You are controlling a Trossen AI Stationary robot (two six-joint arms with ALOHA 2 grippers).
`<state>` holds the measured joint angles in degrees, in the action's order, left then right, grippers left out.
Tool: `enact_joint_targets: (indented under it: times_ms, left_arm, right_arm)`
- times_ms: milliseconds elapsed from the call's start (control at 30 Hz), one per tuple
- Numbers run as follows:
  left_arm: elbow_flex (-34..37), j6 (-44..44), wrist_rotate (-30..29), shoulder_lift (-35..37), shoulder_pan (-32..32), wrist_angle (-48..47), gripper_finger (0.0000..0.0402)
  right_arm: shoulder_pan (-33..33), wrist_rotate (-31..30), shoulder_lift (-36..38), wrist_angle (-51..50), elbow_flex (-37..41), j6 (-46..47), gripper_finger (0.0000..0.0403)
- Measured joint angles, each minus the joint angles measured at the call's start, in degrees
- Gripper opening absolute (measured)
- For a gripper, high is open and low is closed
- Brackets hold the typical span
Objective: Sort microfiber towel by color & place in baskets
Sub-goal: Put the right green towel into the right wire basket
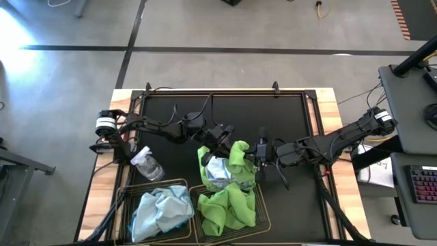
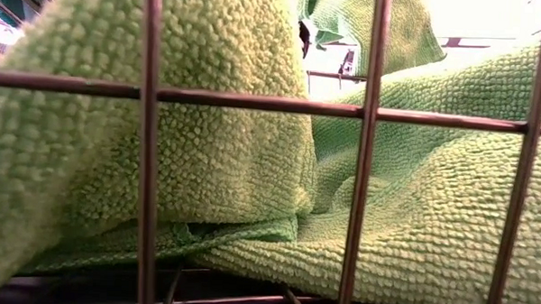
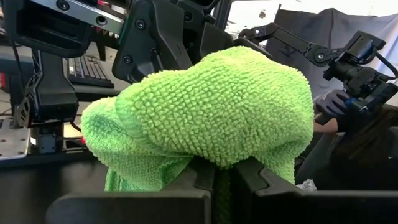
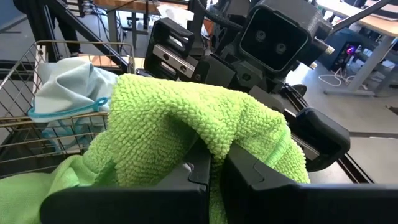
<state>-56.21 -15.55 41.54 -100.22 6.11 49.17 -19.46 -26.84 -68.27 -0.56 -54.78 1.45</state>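
Note:
A lime green towel is bunched between my two grippers over the black mat, just beyond the right basket's far rim. My left gripper is shut on its left side. My right gripper is shut on its right side. A pale blue towel lies crumpled under the green one. The left basket holds pale blue towels. The right basket holds green towels; the low view shows those towels close up behind the mesh. My left gripper pinches a fold of the green towel between its shut fingers. The cloth bulges up and over the fingertips in several layers. The fingers come from the table's left, slanting down. The towel's lower part drapes slack below them. My right gripper pinches a fold of the same green towel between its shut fingers, reaching in from the table's right. The cloth humps over the fingertips and hangs down on both sides. It is slack between the two grippers.
A small clear spray bottle lies on the mat left of the towels, beyond the left basket. Both baskets stand side by side at the near edge. The black mat has free room on its far and right parts. Cables run along the mat's edges.

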Motion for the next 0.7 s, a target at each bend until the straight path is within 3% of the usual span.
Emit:
enact_joint_targets:
  times_ms: [167, 500, 700]
  left_arm:
    - [0.0, 0.0, 0.0, 0.0, 0.0, -0.1, 0.0000]
    - [0.0, 0.0, 0.9, 0.0, 0.0, -0.1, 0.0000]
    - [0.0, -1.4, 2.3, 0.7, 0.7, -0.7, 0.0000]
  right_arm:
    - [0.0, 0.1, 0.0, 0.0, 0.0, -0.1, 0.0025]
    - [0.0, -0.3, 0.0, 0.0, 0.0, -2.0, 0.0144]
    - [0.0, -0.3, 0.2, -0.7, 0.0, -1.5, 0.0171]
